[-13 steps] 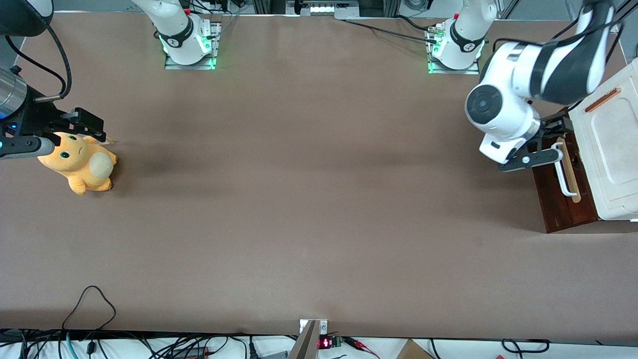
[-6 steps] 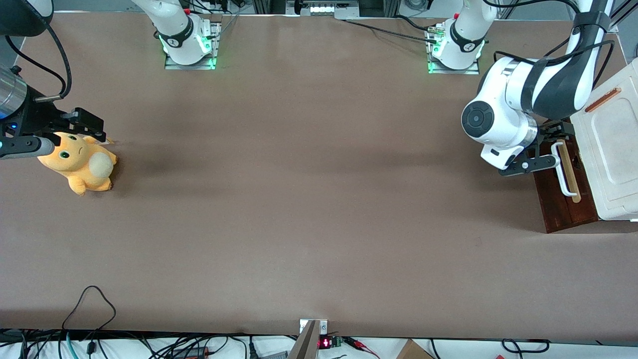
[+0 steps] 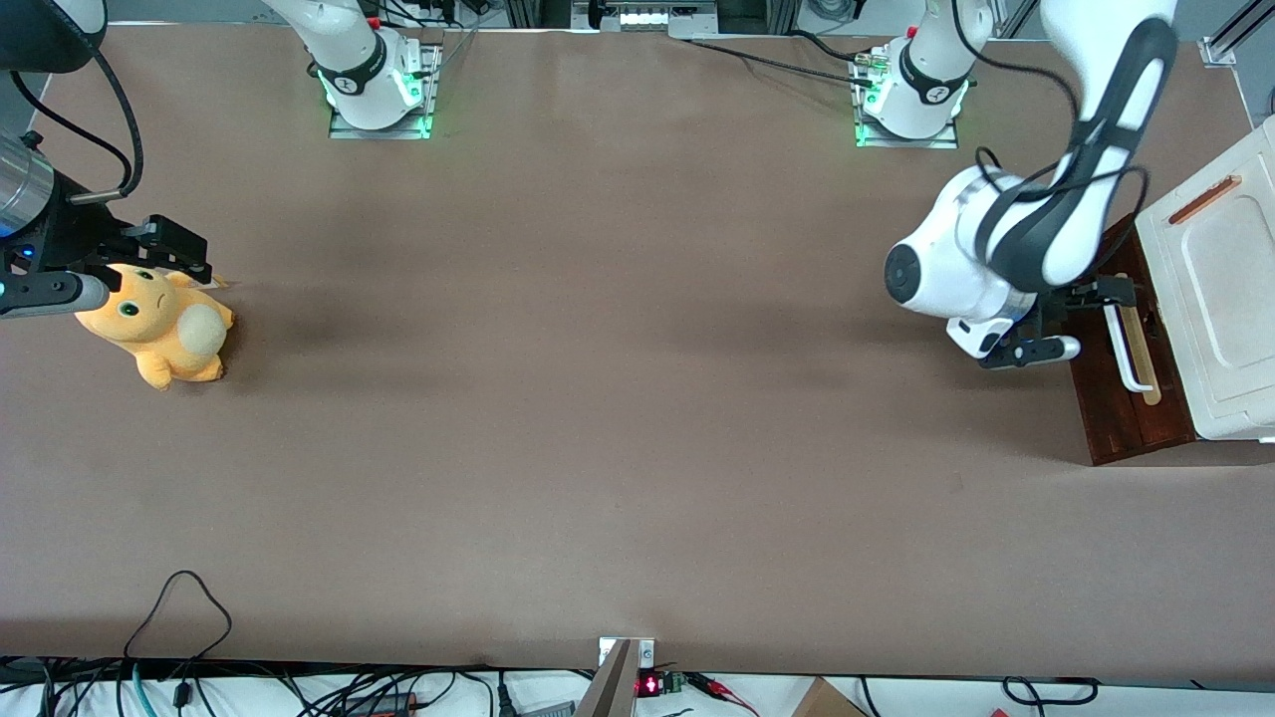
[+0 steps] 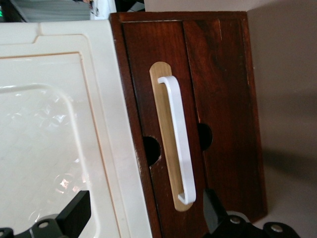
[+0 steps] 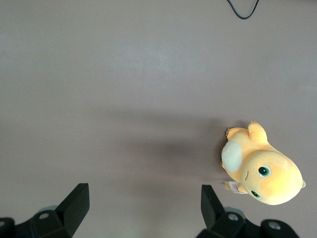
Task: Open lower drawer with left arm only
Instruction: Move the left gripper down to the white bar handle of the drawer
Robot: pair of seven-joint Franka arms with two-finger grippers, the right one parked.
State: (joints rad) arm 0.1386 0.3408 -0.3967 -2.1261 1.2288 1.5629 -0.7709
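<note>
Presently, front view: the left arm (image 3: 1006,249) bends down at about three o'clock on the table (image 3: 598,398), its gripper (image 3: 1066,319) hanging just above the edge of the lower drawer (image 3: 1121,398). That drawer is dark reddish-brown wood showing under a white panel (image 3: 1220,299), with a round finger hole, the white bar handle (image 3: 1124,349) on a pale strip being on the upper drawer; the front looks flush, so in my judgement the drawer is not yet pulled. At nine o'clock, toward the parked arm's end, lies an orange plush toy (image 3: 159,334), well apart from the work. Surface: plain brown sheet, bare through the middle; cables (image 3: 179,617) trail along the six o'clock edge, and two arm bases with green lights (image 3: 379,100) stand at twelve. Left wrist view: the black fingers (image 4: 74,215) are spread wide, holding nothing; the handle (image 4: 181,144) runs lengthwise with its near end between them, one finger over the white panel (image 4: 54,139), the other beside the drawer wood (image 4: 223,89). Risk, as I judge it: closing so near the bar's end could let it slip off, or the finger over the panel could catch its edge coming down. Right wrist view: the toy (image 5: 262,171) on brown sheet, a black cable loop at the top edge and the gripper's two black fingers.
</note>
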